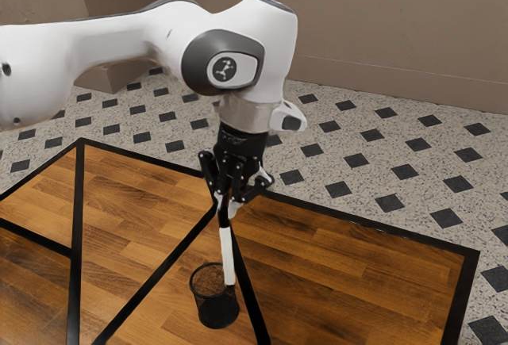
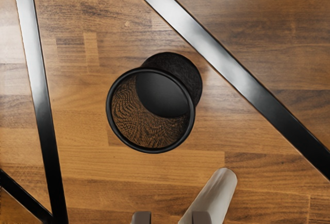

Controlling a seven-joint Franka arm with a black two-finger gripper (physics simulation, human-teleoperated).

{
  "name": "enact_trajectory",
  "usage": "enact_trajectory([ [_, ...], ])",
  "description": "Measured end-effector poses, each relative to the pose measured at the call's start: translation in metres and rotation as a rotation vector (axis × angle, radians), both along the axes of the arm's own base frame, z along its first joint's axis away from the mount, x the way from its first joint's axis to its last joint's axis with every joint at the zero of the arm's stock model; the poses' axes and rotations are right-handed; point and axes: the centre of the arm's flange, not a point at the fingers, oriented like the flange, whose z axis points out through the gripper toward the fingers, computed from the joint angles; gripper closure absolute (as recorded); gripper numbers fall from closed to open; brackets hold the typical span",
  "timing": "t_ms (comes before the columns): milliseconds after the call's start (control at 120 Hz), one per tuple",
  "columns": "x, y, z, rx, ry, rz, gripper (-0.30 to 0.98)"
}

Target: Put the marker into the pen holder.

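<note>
Pincer grips marker; gap to holder rim.

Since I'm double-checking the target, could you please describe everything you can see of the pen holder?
The pen holder is a round, open-topped black mesh cup with a thick rim and solid-looking dark base. It stands upright and empty on the wooden table, between two black strips. Only the table visibly touches it; in the wrist view, the marker shows apart from its rim.
</note>
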Motion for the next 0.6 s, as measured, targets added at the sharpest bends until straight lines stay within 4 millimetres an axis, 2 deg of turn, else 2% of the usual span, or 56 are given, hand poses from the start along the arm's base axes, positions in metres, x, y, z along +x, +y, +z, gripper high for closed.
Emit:
enact_trajectory([
  [83,0.010,0.008,-0.011,0.015,0.016,0.031,0.75],
  [200,0.021,0.019,-0.038,0.040,0.056,0.068,0.75],
  [433,0.038,0.054,-0.051,0.052,0.067,0.154,0.75],
  [600,0.054,0.074,-0.084,0.059,0.108,0.195,0.75],
])
